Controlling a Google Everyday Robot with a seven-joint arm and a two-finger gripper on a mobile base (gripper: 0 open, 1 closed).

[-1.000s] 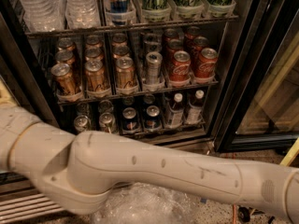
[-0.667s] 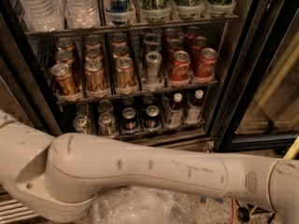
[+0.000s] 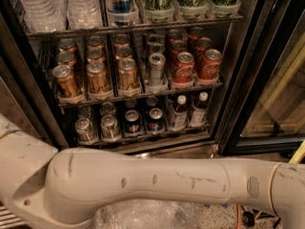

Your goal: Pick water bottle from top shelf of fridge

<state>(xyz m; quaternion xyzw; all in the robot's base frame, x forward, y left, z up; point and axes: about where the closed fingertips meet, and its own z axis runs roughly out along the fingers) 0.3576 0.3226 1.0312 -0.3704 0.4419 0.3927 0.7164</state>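
End effector: out of view; state could not be told.
Water bottle (image 3: 39, 6): stood on top shelf (image 3: 143, 26).

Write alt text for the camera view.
A drinks fridge holds clear water bottles at the left of its top shelf, soda cans on the rack below and small white-capped bottles lower down. The robot's pale arm crosses the foreground; its gripper is out of view.

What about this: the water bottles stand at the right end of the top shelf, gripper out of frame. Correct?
No. The camera view shows the water bottles at the left end of the top shelf, not the right. The gripper is indeed out of frame.
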